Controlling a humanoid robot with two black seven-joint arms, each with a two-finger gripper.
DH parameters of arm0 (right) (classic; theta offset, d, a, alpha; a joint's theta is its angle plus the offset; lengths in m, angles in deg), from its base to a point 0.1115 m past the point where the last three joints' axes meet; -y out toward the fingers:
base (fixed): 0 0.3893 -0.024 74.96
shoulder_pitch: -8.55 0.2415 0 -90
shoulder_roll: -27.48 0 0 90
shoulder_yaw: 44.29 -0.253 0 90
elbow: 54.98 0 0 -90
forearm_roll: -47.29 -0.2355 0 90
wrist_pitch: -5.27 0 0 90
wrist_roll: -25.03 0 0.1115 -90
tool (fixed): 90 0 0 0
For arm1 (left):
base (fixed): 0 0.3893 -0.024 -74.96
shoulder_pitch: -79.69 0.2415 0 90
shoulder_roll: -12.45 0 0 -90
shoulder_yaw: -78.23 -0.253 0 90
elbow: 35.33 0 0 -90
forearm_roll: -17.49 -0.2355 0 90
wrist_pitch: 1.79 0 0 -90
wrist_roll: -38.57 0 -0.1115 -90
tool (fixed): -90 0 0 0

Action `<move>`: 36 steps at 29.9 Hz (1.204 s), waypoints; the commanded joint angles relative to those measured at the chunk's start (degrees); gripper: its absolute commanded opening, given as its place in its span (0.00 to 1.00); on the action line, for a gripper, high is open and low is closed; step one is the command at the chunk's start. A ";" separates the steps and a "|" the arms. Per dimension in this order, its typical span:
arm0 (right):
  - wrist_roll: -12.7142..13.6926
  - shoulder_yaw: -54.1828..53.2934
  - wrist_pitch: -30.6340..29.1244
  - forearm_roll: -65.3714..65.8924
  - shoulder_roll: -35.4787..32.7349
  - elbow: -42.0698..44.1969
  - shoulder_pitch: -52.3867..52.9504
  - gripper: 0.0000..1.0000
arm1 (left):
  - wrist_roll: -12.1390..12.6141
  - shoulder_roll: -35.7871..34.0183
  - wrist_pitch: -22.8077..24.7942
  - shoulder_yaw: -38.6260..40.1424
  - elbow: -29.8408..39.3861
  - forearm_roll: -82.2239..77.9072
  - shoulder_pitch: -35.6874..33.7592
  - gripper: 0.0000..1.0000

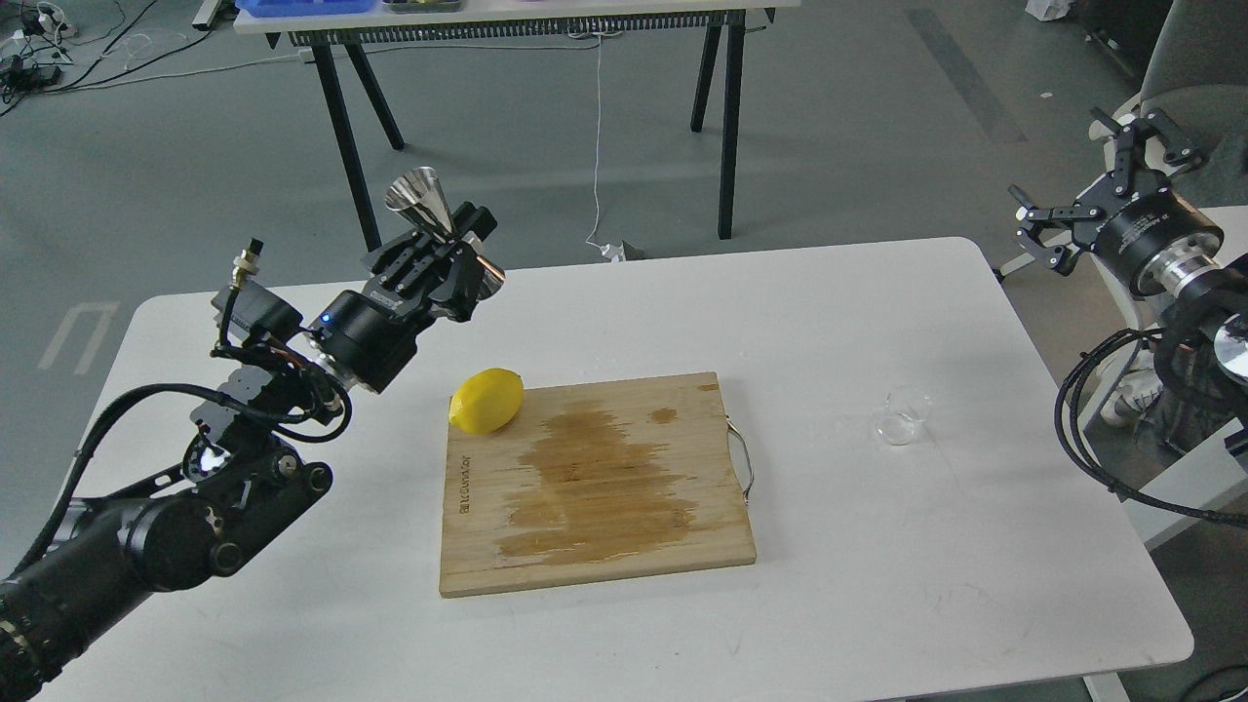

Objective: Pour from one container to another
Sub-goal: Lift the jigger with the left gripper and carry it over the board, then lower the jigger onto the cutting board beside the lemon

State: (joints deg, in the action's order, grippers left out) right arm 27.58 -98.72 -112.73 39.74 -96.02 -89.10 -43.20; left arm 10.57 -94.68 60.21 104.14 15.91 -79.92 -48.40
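Observation:
The shiny steel jigger (pixel 426 207) is held tilted in the air over the table's far left part, with my left gripper (pixel 458 255) shut on its waist. The small clear glass cup (pixel 903 417) stands upright on the white table (pixel 858 322) at the right, beyond the cutting board's handle. My right gripper (pixel 1097 171) hovers open off the table's far right edge, well above and behind the cup, holding nothing.
A wooden cutting board (pixel 597 482) with a wet stain lies mid-table. A yellow lemon (pixel 487 400) rests at its far left corner, just below the left gripper. Another table on black legs (pixel 356 146) stands behind.

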 commanded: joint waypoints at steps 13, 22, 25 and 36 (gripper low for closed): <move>0.00 0.55 0.00 0.00 1.34 0.37 0.17 0.99 | 0.00 16.94 0.00 -6.22 -7.72 -5.60 6.02 0.05; 0.00 0.64 0.00 -0.18 1.25 -0.07 0.17 0.99 | 0.00 17.13 0.00 -8.23 -18.01 -6.48 6.02 0.05; 0.00 0.55 0.00 -0.18 1.25 -0.07 0.17 0.99 | 0.00 17.13 0.00 -9.20 -20.12 -6.39 6.02 0.05; 0.00 0.55 0.00 -0.18 1.42 -0.15 0.08 0.99 | 0.00 17.13 0.00 -9.29 -21.27 -6.13 5.93 0.09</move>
State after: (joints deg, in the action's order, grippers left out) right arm 27.58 -98.17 -112.73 39.55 -94.62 -89.24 -43.12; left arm 10.57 -77.54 60.21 94.80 -5.07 -86.08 -42.41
